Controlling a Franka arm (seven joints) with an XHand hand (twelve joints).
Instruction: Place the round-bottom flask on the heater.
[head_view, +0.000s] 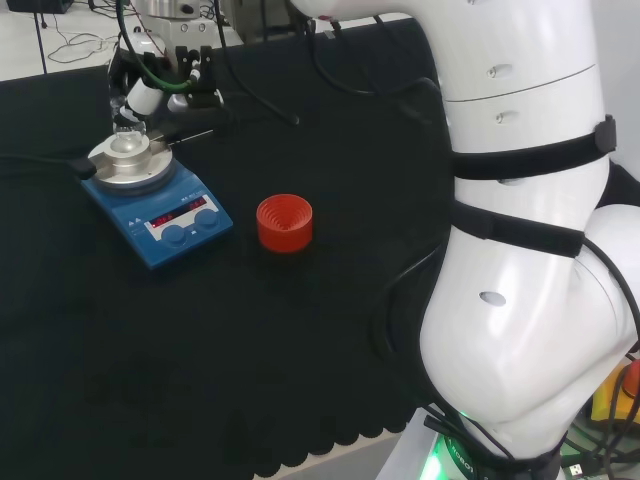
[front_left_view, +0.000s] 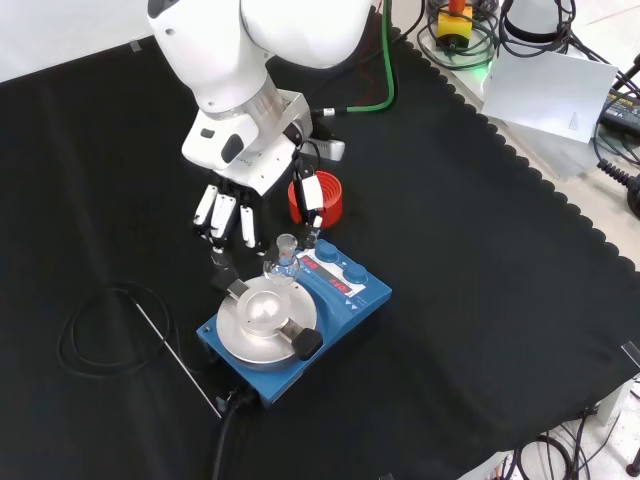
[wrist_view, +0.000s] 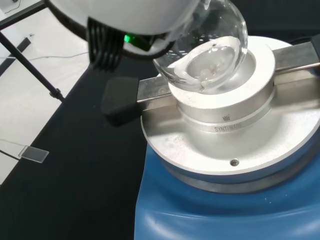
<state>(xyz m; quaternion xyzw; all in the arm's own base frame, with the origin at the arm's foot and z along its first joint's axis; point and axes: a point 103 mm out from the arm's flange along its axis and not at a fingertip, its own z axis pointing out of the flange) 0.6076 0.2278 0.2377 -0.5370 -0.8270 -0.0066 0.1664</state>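
Just below the hand, round-bottom flask pinched by its neck, bulb over heater bowl

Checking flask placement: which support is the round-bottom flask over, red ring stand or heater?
The heater: the round-bottom flask sits at its metal block; the red ring stand is bare.

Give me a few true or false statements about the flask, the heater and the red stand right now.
1. The round-bottom flask is over the heater's metal block. True.
2. The red stand holds the flask. False: it holds nothing.
3. The hand is above the heater. True.
4. The heater's body is red. False: it is blue.
5. The flask lies on the black cloth. False: it is at the block's bowl.
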